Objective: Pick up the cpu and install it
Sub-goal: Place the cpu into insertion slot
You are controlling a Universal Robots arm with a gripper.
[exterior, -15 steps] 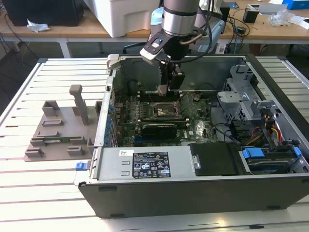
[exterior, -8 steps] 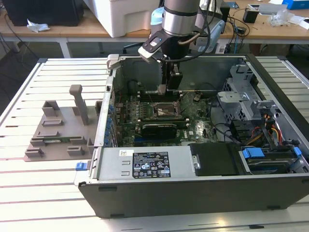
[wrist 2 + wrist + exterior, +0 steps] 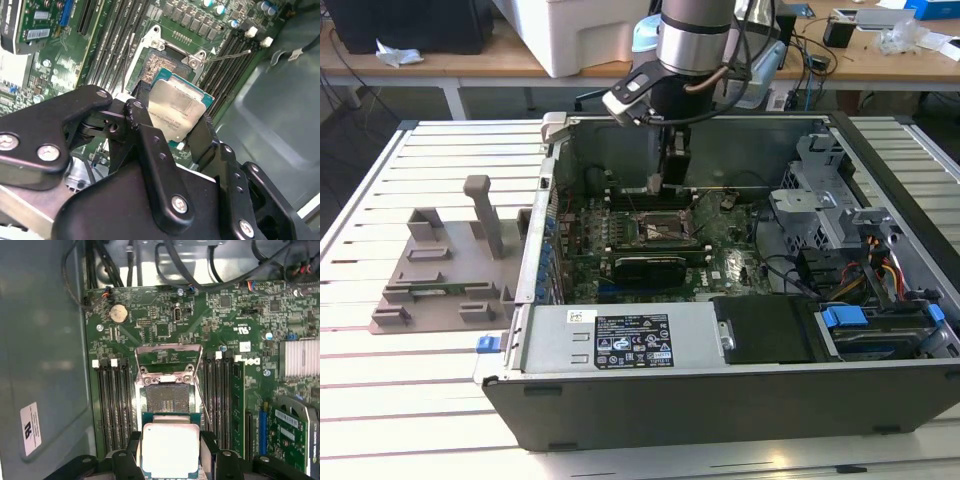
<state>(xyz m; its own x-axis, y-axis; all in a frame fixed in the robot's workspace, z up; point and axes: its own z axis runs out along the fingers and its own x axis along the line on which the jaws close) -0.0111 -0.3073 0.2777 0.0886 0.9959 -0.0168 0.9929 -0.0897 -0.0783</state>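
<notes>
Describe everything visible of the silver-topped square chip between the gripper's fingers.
The cpu is a small, flat square chip: a shiny silver metal top plate on a thin green rim. The black gripper is shut on two opposite edges, top plate facing the wrist cameras. It hangs over the green motherboard, close to the open, bare socket, not seated.

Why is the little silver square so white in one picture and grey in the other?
In the first wrist view, light probably bounces off the cpu towards the camera, so its metal top glares almost white; in the second wrist view the cpu, held in the gripper, is seen at a slant and looks duller grey.
</notes>
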